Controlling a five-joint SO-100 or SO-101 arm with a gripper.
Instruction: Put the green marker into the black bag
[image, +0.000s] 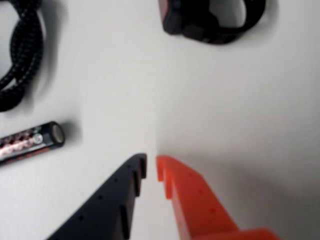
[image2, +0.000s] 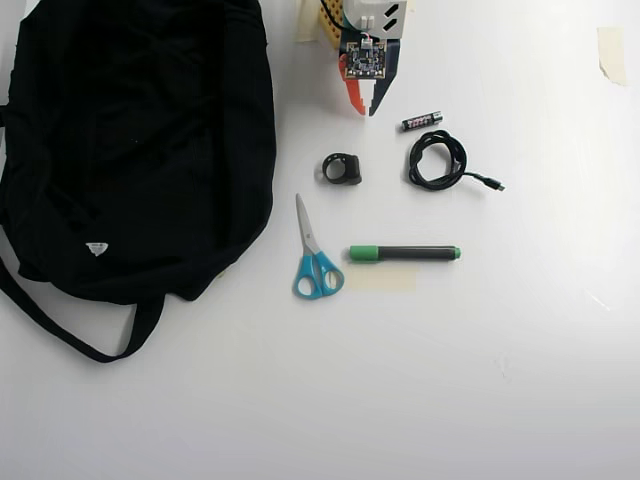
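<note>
The green marker (image2: 404, 253) lies flat on the white table in the overhead view, dark barrel with a green cap at its left and a green end at its right, over a beige tape patch. It is out of the wrist view. The black bag (image2: 130, 140) lies spread at the left with its straps trailing toward the bottom left. My gripper (image2: 366, 108) is at the top centre, well above the marker and right of the bag. Its black and orange fingers are nearly together and hold nothing, as the wrist view (image: 151, 162) also shows.
A small black clip-like object (image2: 342, 168) (image: 210, 20) lies just below the gripper. A black battery (image2: 421, 121) (image: 30, 141) and a coiled black cable (image2: 437, 160) (image: 20, 50) lie to its right. Blue-handled scissors (image2: 314, 262) lie left of the marker.
</note>
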